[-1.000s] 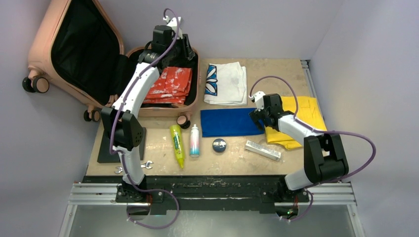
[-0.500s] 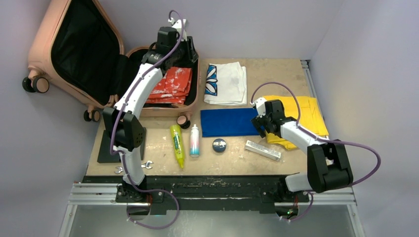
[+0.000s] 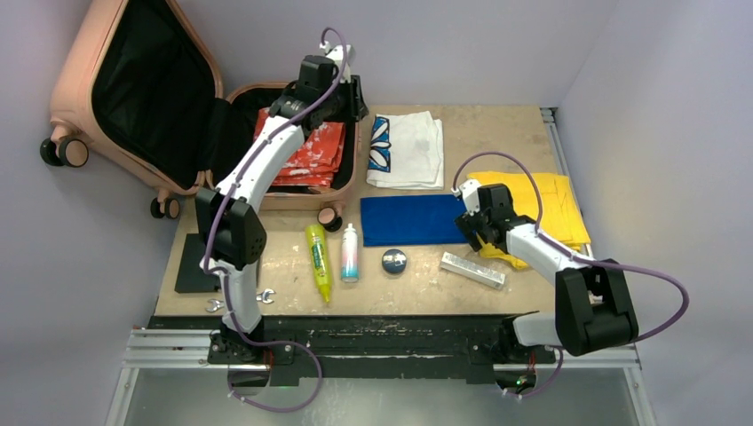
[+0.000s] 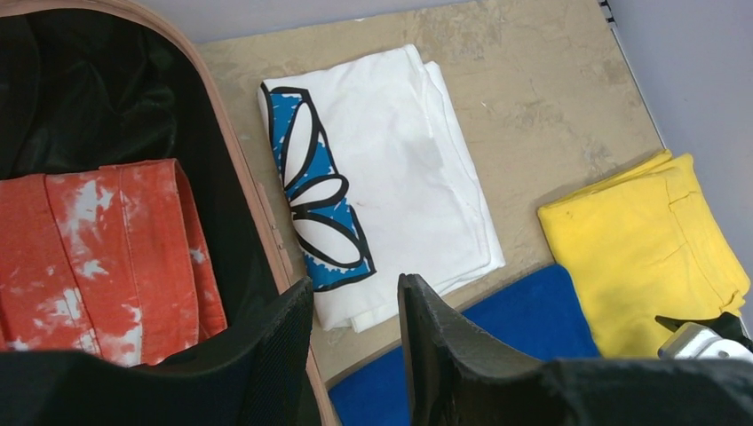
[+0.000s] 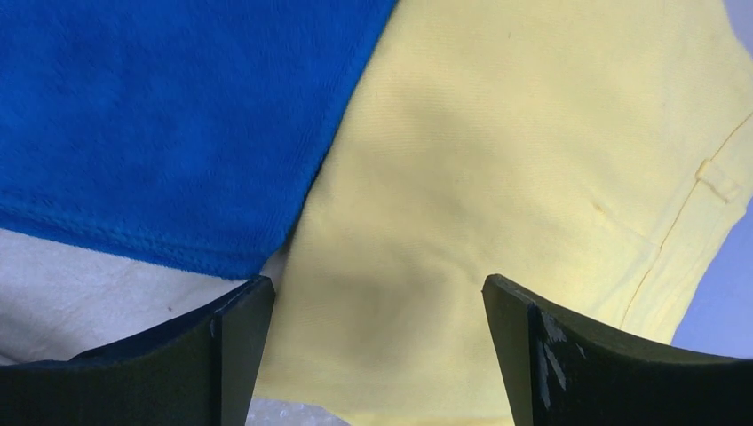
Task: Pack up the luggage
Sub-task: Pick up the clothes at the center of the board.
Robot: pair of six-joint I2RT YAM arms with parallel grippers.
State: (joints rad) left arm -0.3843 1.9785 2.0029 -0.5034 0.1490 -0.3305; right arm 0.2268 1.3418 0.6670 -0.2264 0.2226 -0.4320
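Right gripper (image 5: 377,288), jaws wide and empty, hovers over the yellow garment (image 5: 533,133) beside the blue towel (image 5: 160,106), apparently poised to pinch its edge. Left gripper (image 4: 355,286), narrowly parted and empty, hangs above the open luggage (image 3: 67,80), far left, which contains 1 orange garment (image 3: 306,151).

Salmon-pink luggage (image 3: 71,98), black lining (image 3: 151,89), orange-and-white mottled cloth (image 3: 306,155), blue towel (image 3: 413,220), yellow garment (image 3: 550,204)
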